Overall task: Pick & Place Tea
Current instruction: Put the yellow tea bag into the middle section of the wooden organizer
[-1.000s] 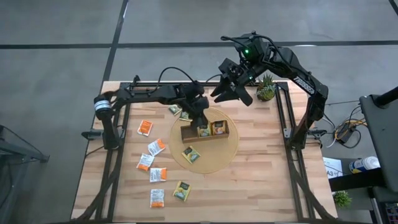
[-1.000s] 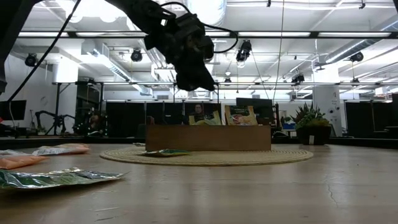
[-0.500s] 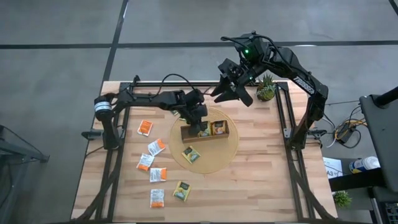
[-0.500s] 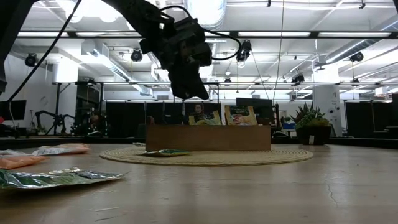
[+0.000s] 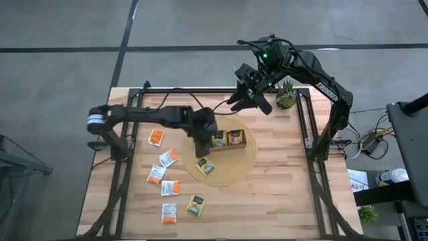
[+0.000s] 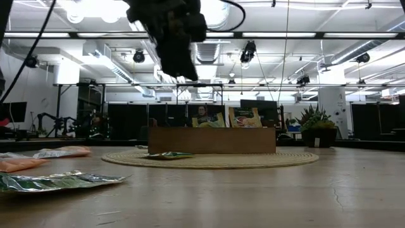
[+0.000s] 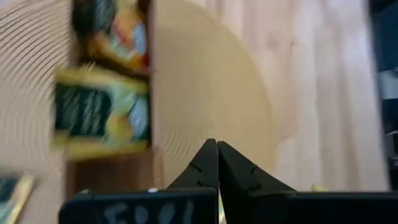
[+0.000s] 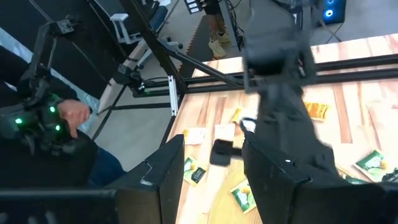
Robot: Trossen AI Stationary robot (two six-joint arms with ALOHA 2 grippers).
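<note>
The brown wooden tray (image 5: 241, 144) stands on a round woven mat (image 5: 244, 164). Two tea sachets (image 5: 219, 140) (image 5: 234, 138) stand upright in it. One green sachet (image 5: 205, 166) lies flat on the mat. Several more lie on the table's left part, orange ones (image 5: 156, 137) (image 5: 170, 187) and a green one (image 5: 195, 205). My left gripper (image 5: 201, 148) hangs shut and empty over the tray's left end, well above it in the low view (image 6: 183, 68). Its fingertips meet in the left wrist view (image 7: 217, 145). My right gripper (image 5: 249, 103) waits high over the table's far side, open and empty.
A small potted plant (image 5: 286, 94) stands at the far right, beyond the mat. The table's right and near right parts are bare wood. A person's hand (image 8: 76, 112) shows beyond the table's left side in the right wrist view.
My left gripper has drawn away from the sachets in the tray toward the table's near edge and a little to the left, staying at the same height as it went. The sachets in the tray and on the mat have stayed where they were.
</note>
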